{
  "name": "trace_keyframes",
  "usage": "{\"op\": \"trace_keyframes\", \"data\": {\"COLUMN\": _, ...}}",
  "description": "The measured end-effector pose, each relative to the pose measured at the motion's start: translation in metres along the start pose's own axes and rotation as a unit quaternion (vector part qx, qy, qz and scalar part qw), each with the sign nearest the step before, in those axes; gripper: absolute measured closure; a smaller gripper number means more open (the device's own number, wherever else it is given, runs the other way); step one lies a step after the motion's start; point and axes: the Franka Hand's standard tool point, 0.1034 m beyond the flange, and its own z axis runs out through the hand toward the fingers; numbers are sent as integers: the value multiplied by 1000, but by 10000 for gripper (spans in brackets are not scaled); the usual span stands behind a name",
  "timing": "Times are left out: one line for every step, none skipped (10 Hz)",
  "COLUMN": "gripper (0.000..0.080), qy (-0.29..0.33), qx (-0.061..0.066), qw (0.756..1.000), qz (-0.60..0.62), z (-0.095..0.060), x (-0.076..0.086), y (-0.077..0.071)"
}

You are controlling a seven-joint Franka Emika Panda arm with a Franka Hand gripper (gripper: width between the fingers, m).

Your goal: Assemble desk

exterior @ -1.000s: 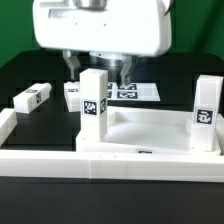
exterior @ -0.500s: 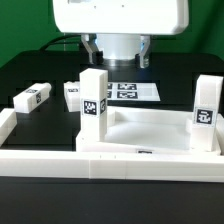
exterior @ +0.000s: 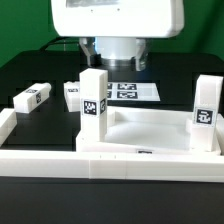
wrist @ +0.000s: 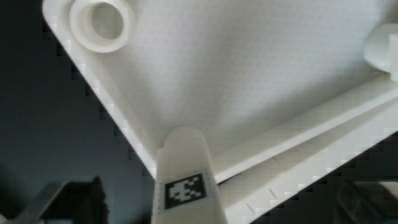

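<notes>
The white rimmed tabletop (exterior: 150, 128) lies underside up in front. Two white tagged legs stand upright in its corner sockets, one on the exterior view's left (exterior: 93, 100) and one on the right (exterior: 205, 104). Two loose legs (exterior: 33, 97) (exterior: 72, 93) lie on the black table further left. My gripper (exterior: 116, 60) hangs above and behind the tabletop, holding nothing. In the wrist view the tabletop (wrist: 231, 90) shows an empty round socket (wrist: 98, 22) and an upright leg (wrist: 187, 170). The dark fingers (wrist: 57, 200) stand wide apart at the frame's corners, around my gripper (wrist: 210, 202).
The marker board (exterior: 128, 91) lies flat behind the tabletop, below the gripper. A long low white barrier wall (exterior: 100, 160) runs across the front. Black table surface surrounds the parts.
The arm has moved towards the exterior view's right and risen a little since a second ago. In the last half second it has barely moved. The parts have not moved.
</notes>
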Motion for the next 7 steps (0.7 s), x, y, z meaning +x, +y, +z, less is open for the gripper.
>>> {"op": "trace_keyframes", "data": {"gripper": 150, "qy": -5, "qx": 4, "qw": 998, "qz": 64, "z": 3, "x": -7, "y": 2}}
{"op": "trace_keyframes", "data": {"gripper": 150, "qy": -6, "qx": 11, "qw": 990, "qz": 143, "z": 9, "x": -14, "y": 4}}
{"op": "trace_keyframes", "data": {"gripper": 150, "qy": -10, "qx": 10, "qw": 983, "qz": 181, "z": 11, "x": -17, "y": 3}}
{"op": "trace_keyframes", "data": {"gripper": 150, "qy": -10, "qx": 11, "qw": 981, "qz": 195, "z": 11, "x": -17, "y": 2}}
{"op": "trace_keyframes", "data": {"gripper": 150, "qy": -12, "qx": 11, "qw": 973, "qz": 230, "z": 12, "x": -18, "y": 1}}
{"op": "trace_keyframes", "data": {"gripper": 150, "qy": -13, "qx": 12, "qw": 967, "qz": 255, "z": 13, "x": -19, "y": 1}}
{"op": "trace_keyframes", "data": {"gripper": 150, "qy": -15, "qx": 12, "qw": 961, "qz": 277, "z": 13, "x": -20, "y": 0}}
